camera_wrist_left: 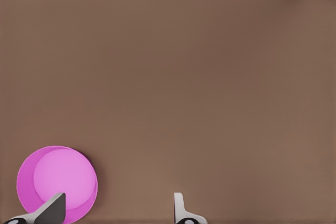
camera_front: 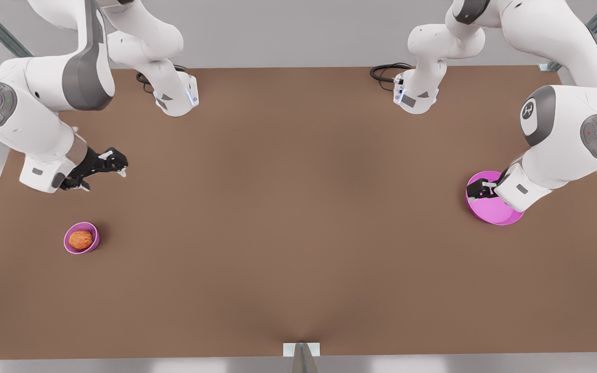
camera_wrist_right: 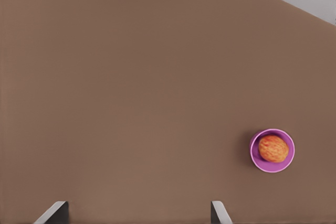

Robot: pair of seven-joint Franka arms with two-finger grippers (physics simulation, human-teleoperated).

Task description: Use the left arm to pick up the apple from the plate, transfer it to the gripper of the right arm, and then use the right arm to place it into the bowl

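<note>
Already the apple [camera_front: 80, 239] sits in the bowl [camera_front: 93, 243], so with both my fingers apart and empty, my right gripper [camera_front: 102, 168] near it risks knocking it while my left gripper [camera_front: 480, 189] waits over the plate [camera_front: 490, 215].

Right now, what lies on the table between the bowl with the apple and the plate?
Nothing: in the front view, only bare brown table stretches between the bowl, holding the apple, and the plate.
</note>
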